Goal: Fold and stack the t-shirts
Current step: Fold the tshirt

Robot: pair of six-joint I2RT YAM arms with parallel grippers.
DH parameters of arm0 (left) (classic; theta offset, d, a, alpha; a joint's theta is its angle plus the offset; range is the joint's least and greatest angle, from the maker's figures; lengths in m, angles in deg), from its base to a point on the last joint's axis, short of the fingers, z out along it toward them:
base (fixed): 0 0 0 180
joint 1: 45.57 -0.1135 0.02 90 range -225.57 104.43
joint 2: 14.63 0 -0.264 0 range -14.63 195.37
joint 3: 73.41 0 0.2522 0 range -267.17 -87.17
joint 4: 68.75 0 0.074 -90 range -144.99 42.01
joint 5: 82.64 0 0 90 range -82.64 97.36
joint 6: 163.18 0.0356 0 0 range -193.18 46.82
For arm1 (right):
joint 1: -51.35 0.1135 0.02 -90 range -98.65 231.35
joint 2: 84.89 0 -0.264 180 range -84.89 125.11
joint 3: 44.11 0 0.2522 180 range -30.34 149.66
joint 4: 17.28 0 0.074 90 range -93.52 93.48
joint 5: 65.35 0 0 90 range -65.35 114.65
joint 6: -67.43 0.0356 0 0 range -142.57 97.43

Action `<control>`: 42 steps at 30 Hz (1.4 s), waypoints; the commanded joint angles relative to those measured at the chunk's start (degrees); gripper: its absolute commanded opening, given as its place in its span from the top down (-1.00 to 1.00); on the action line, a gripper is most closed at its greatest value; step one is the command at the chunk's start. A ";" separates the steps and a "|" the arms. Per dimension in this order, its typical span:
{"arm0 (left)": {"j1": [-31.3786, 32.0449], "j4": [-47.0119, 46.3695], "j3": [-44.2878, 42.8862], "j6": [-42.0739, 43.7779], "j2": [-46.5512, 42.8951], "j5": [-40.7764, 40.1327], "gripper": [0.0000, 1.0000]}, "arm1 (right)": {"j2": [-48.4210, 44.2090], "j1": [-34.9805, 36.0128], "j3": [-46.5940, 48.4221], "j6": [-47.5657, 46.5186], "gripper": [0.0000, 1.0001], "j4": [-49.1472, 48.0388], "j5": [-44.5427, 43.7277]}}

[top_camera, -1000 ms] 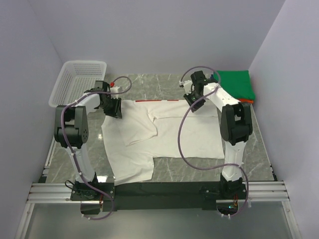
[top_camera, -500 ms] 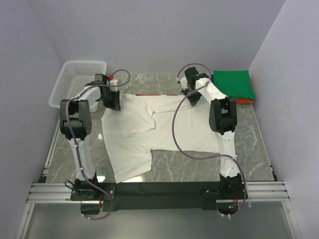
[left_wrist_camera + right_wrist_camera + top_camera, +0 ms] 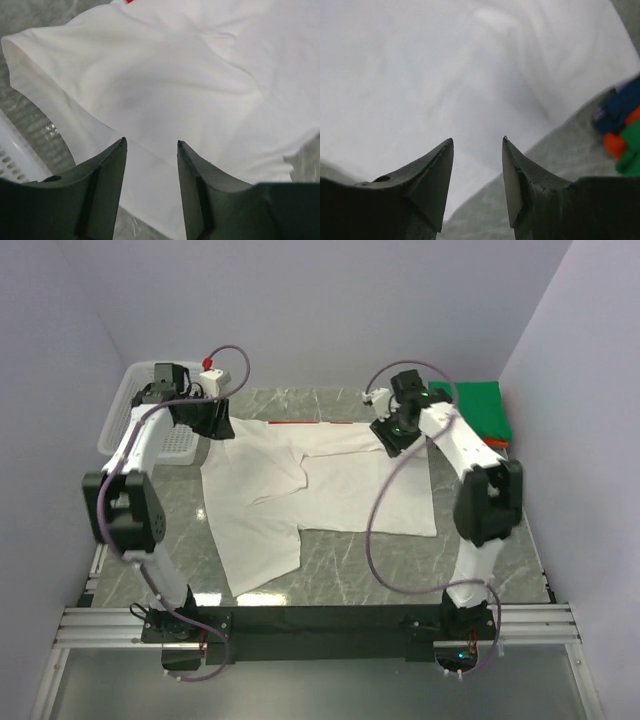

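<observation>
The white t-shirt [image 3: 330, 480] lies spread on the grey marble table [image 3: 400, 570], filling most of the middle. Its far edge runs straight from left to right, with a thin red strip [image 3: 300, 422] showing along it. A layer of cloth is folded over on the left half, and a wide flap reaches toward the near left.

The left gripper [image 3: 150, 145] hangs over the shirt's far left corner, just beside the white mesh basket [image 3: 113, 428]. Its jaws stand moderately apart with nothing between them; in the left wrist view white cloth and a little bare table show in the gap below.

The right gripper [image 3: 477, 142] hangs over the shirt's far right corner. Its jaws are likewise parted and hold nothing, with the shirt's edge and bare table visible beneath them.

At the far right of the table, just beside the spread shirt, sits a stack of folded tees. The green tee [image 3: 482, 405] lies on top, with an orange tee [image 3: 497, 443] showing at the near edge. The right wrist view also shows a blue tee [image 3: 615, 107] in that pile, though blurred.
</observation>
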 commanded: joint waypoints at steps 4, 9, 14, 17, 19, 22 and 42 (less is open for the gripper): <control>-0.78 6.91 22.45 18.25 -24.10 6.90 -0.04 | -26.71 0.53 -23.45 -8.76 -0.01 2.46 5.33; -1.49 8.67 35.19 29.41 -34.57 5.59 -0.02 | -37.53 1.14 -42.09 -12.64 0.08 -4.02 0.51; -1.58 10.61 39.43 35.75 -37.39 4.88 0.00 | -40.35 1.41 -52.21 -13.35 0.10 -9.22 -2.31; -1.58 8.85 41.72 36.45 -37.83 2.96 0.00 | -40.44 1.50 -56.08 -13.43 0.10 -12.83 -3.98; -1.49 8.15 43.13 37.59 -37.92 2.16 0.00 | -40.26 1.58 -58.37 -13.69 0.10 -14.59 -4.25; -1.49 6.30 44.89 38.47 -37.57 0.23 -0.01 | -39.74 1.50 -60.56 -13.87 0.11 -16.78 -5.38; 4.39 -3.72 55.26 45.16 -34.67 -9.00 0.05 | -39.38 1.76 -66.46 -13.78 0.22 -22.15 -12.25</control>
